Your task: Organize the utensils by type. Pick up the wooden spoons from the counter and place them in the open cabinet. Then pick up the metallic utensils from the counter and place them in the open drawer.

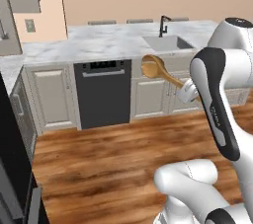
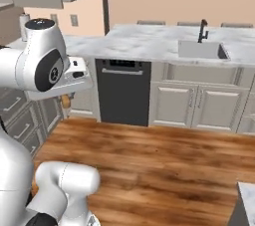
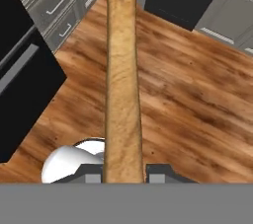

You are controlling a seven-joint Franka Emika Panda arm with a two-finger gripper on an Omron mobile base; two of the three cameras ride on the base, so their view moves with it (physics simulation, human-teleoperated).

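One wooden spoon (image 1: 159, 70) clamped in the claw (image 3: 123, 172), handle running straight outward, bowl end up-left above the wood floor (image 1: 108, 159)

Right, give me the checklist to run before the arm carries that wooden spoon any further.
1. Spoon in grip: ok. The gripper is shut on the wooden spoon, its handle between the fingers.
2. Spoon off the counter: ok, held in the air over the wood floor.
3. Handle centred in the jaws: ok in the hand view.
4. Open cabinet ahead: cannot tell.
5. Other spoons left on the counter: cannot tell.
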